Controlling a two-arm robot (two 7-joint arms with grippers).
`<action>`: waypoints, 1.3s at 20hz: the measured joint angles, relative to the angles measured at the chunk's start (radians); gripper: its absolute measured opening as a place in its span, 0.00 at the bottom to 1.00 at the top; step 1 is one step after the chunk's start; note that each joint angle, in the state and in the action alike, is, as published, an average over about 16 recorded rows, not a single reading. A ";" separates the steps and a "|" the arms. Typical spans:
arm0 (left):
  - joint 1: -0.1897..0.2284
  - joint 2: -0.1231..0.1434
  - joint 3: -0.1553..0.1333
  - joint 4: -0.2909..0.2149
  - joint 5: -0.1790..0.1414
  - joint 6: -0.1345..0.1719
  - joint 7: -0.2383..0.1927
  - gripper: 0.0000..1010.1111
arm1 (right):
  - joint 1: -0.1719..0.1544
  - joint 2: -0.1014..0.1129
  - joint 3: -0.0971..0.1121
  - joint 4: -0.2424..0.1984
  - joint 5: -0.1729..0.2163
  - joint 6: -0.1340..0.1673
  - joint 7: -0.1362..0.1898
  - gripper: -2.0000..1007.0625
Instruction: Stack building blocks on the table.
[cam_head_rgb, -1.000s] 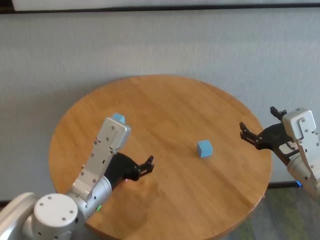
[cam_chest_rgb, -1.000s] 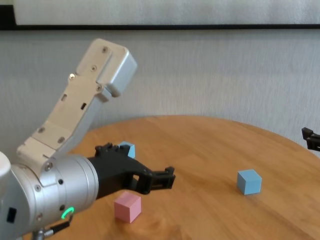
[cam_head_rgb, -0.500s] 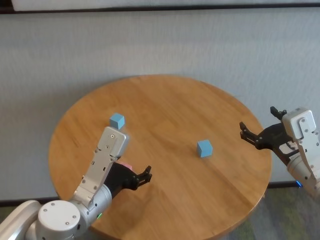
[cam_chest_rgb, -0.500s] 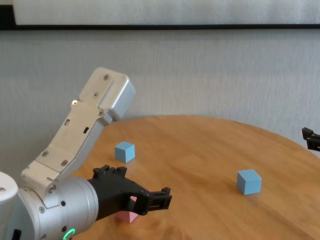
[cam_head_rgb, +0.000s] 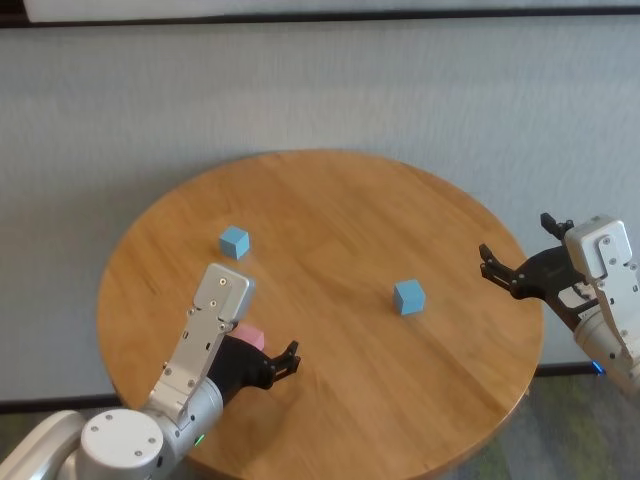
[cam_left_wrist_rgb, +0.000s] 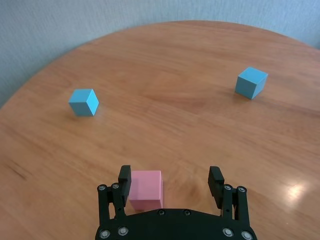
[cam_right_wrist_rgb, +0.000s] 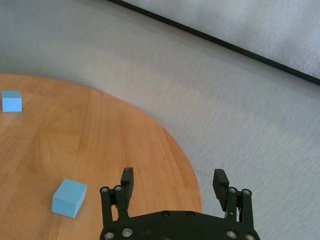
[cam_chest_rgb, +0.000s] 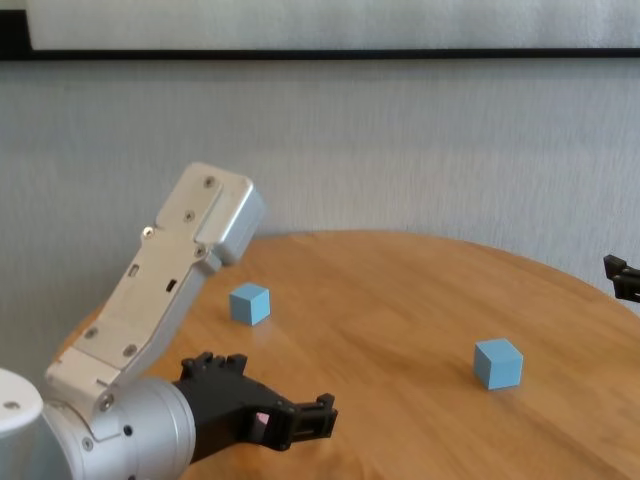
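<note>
The pale pink cube (cam_head_rgb: 251, 337) lies near the table's (cam_head_rgb: 340, 210) front left. My left gripper (cam_head_rgb: 283, 361) is open and low over the table. In the left wrist view the pink cube (cam_left_wrist_rgb: 146, 189) sits between the open fingers of the left gripper (cam_left_wrist_rgb: 171, 179), close to one finger (cam_left_wrist_rgb: 124, 176). One light blue cube (cam_head_rgb: 234, 241) stands at the far left, the other (cam_head_rgb: 408, 296) right of centre. My right gripper (cam_head_rgb: 516, 243) is open and empty, hovering at the table's right edge.
The round table top (cam_chest_rgb: 400, 300) has bare wood between the cubes. A grey wall (cam_head_rgb: 320, 90) stands behind it. The left forearm (cam_chest_rgb: 160, 285) rises over the table's front left. The right wrist view shows the nearer blue cube (cam_right_wrist_rgb: 69, 198) to the left of the gripper.
My left gripper has dropped lower, so the pink cube now sits between its fingers. The far blue cube is uncovered. The right arm has not moved.
</note>
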 joint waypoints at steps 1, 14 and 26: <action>0.001 -0.003 -0.002 0.003 0.002 -0.001 0.001 0.99 | 0.000 0.000 0.000 0.000 0.000 0.000 0.000 0.99; 0.010 -0.029 -0.022 0.030 0.038 -0.004 0.010 0.99 | 0.000 0.000 0.000 0.000 0.000 0.000 0.000 0.99; -0.004 -0.059 -0.033 0.070 0.069 -0.005 0.006 0.99 | 0.000 0.000 0.000 0.000 0.000 0.000 0.000 0.99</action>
